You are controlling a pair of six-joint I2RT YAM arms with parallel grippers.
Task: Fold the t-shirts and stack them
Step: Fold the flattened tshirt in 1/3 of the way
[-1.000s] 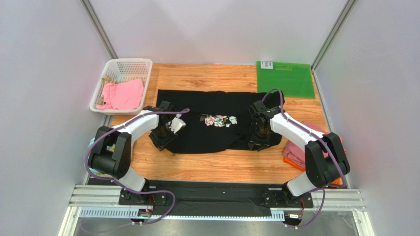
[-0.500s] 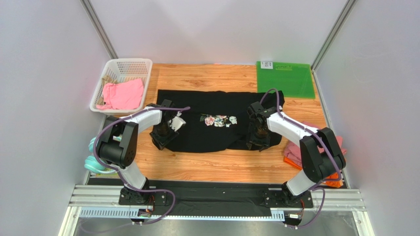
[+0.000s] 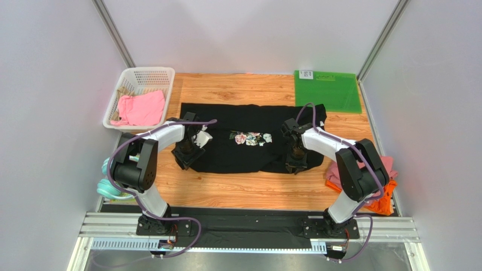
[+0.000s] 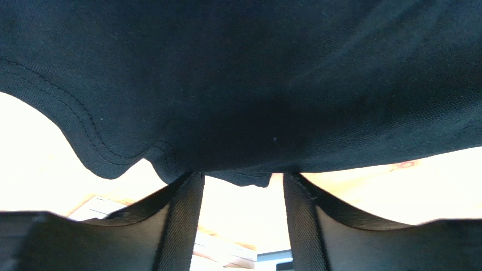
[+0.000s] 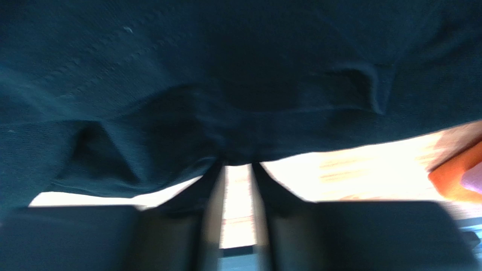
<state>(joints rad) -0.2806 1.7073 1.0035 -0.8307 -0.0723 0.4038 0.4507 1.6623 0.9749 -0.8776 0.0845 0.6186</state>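
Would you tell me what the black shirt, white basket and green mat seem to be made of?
The black t-shirt looks like matte knit jersey, probably cotton: fine weave, stitched hem, soft wrinkles. The white basket is likely moulded plastic, given its lattice walls. The green mat appears to be a stiff, smooth plastic sheet, lying perfectly flat.

black t-shirt (image 5: pixel 226 73) is blurred and cropped in the right wrist view.
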